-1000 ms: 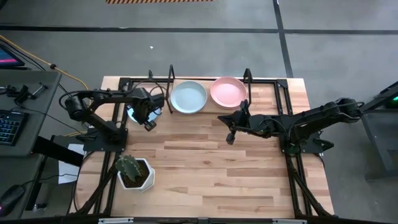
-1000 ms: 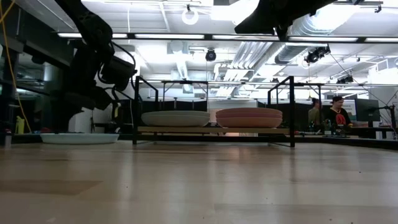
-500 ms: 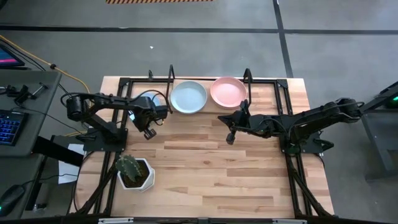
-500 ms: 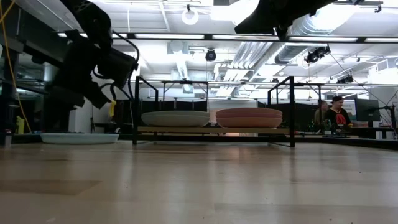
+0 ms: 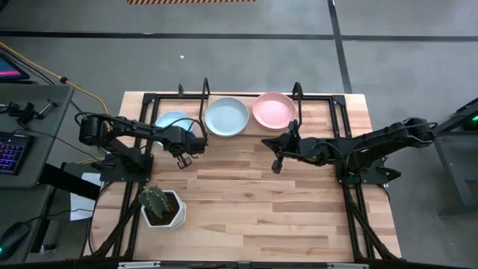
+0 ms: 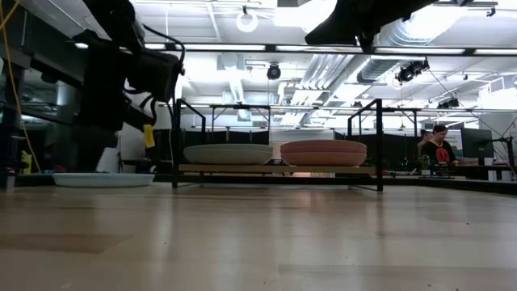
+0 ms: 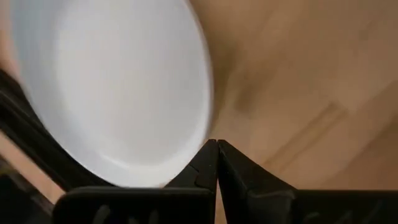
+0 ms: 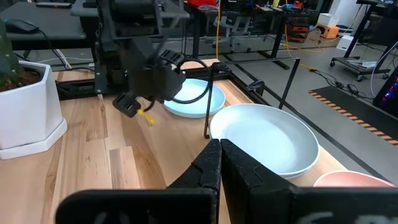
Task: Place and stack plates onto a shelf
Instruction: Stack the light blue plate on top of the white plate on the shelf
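A light blue plate lies flat on the table left of the shelf, also seen in the low view and the right wrist view. On the light-wood shelf sit a mint plate and a pink plate; the low view shows the pink one as a stack. My left gripper is shut and hovers just off the blue plate's near-right rim. My right gripper is shut and waits in the air near the shelf's right end.
A white pot with a cactus stands near the table's near-left corner. Thin black uprights bracket the shelf ends, and a black tube frame runs round the table's far part. Bare wood spreads over the table's middle and near right.
My left gripper has swung from above the light blue plate toward the table's right, uncovering the plate, and its wrist has turned. The plate stays where it was. My right arm has kept still.
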